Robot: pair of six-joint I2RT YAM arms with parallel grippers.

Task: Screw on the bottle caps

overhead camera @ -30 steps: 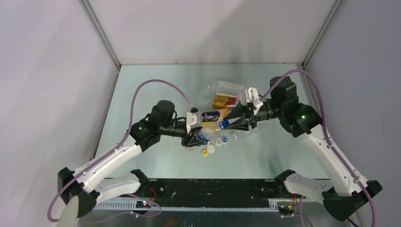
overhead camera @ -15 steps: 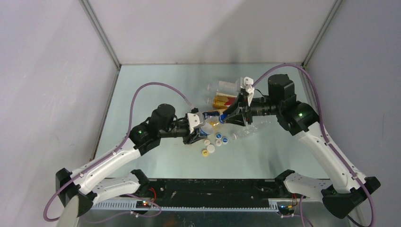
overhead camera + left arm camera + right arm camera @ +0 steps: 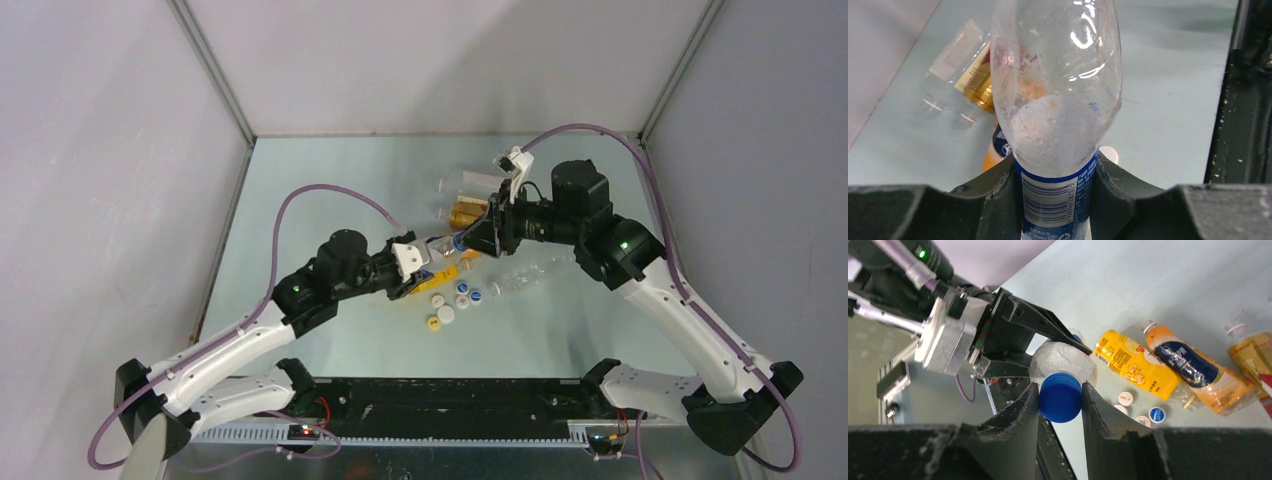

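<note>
My left gripper (image 3: 1055,192) is shut on the blue-labelled waist of a clear bottle (image 3: 1058,95), which points away from it toward the right arm. My right gripper (image 3: 1060,401) is shut on a blue bottle cap (image 3: 1060,397). The cap sits against the mouth of that same bottle (image 3: 1064,359). In the top view the two grippers meet over the table's middle, left gripper (image 3: 420,268) and right gripper (image 3: 463,242) facing each other. Several loose caps lie below them, among them a white one (image 3: 446,314), a blue-topped one (image 3: 477,295) and a yellow one (image 3: 434,322).
Other bottles lie on the table behind the grippers: a yellow one (image 3: 1133,365), an orange one with a dark-blue label (image 3: 1188,365), a gold-and-red one (image 3: 475,213) and a clear one (image 3: 482,182). Another clear bottle (image 3: 530,274) lies to the right.
Both grippers shifted toward the back with bottle and cap. The right wrist turned, and the cap stayed at the bottle's mouth.
</note>
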